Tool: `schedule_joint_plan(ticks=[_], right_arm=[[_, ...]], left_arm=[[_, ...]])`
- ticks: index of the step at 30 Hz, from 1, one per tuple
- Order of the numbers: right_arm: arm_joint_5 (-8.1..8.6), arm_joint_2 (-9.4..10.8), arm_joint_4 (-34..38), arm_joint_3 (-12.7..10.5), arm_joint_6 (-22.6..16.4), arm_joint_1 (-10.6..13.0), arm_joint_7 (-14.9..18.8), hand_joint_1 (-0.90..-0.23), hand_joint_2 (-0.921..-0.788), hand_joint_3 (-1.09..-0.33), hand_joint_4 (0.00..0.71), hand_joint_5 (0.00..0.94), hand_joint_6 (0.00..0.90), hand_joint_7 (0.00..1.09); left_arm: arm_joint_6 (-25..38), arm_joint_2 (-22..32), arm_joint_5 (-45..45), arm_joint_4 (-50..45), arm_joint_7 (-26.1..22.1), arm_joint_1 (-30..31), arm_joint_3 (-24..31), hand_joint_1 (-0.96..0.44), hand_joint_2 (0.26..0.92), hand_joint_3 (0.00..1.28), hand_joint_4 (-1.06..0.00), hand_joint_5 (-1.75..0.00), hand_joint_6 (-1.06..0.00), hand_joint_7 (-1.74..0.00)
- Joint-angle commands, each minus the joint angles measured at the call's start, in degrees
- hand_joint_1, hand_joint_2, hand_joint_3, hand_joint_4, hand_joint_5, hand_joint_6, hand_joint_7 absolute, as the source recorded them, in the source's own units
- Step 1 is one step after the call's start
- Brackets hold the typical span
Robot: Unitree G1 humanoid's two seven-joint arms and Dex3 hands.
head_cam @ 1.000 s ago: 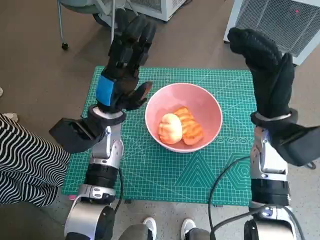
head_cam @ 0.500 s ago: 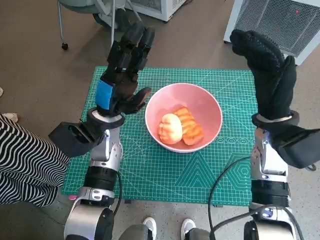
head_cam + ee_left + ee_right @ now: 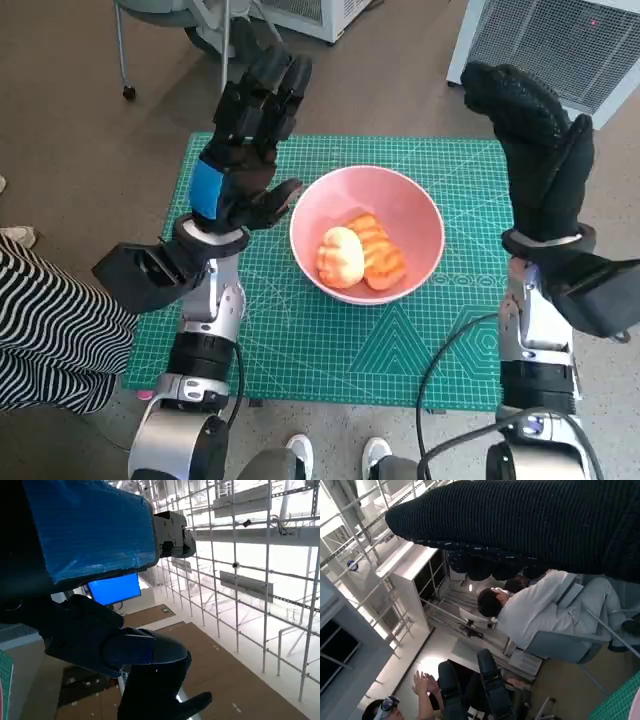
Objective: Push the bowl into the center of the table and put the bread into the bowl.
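Bread only in head view

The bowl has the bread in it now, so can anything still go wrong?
Maybe. The left hand is raised close beside the pink bowl, its thumb near the rim; if it drops or swings inward it could knock the bowl off center or tip out the bread. The right hand hangs over the mat's far right edge, so lowering it carelessly could bump the table.

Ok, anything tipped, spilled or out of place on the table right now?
Nothing stands out. The pink bowl sits upright near the middle of the green mat with the bread inside. Both hands, left and right, are raised and hold nothing.
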Motion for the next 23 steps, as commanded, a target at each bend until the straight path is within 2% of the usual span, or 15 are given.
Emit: schedule_joint_plan(ticks=[1, 23], right_arm=[[0.55, 0.48, 0.51, 0.08, 0.38, 1.24, 0.58, -0.736, -0.921, -0.693, 0.15, 0.0, 0.048, 0.44], [0.02, 0.75, 0.66, 0.56, 0.26, 0.84, 0.98, -0.738, -0.921, -0.695, 0.15, 0.001, 0.049, 0.43]], left_arm=[[0.25, 0.73, 0.31, -0.85, -0.17, 0.68, -0.01, -0.65, 0.921, 0.3, -0.11, 0.0, 0.0, -0.38], [0.57, 1.08, 1.25, -1.22, 1.19, 0.58, 0.08, -0.64, 0.921, 0.31, -0.12, -0.01, 0.0, -0.37]])
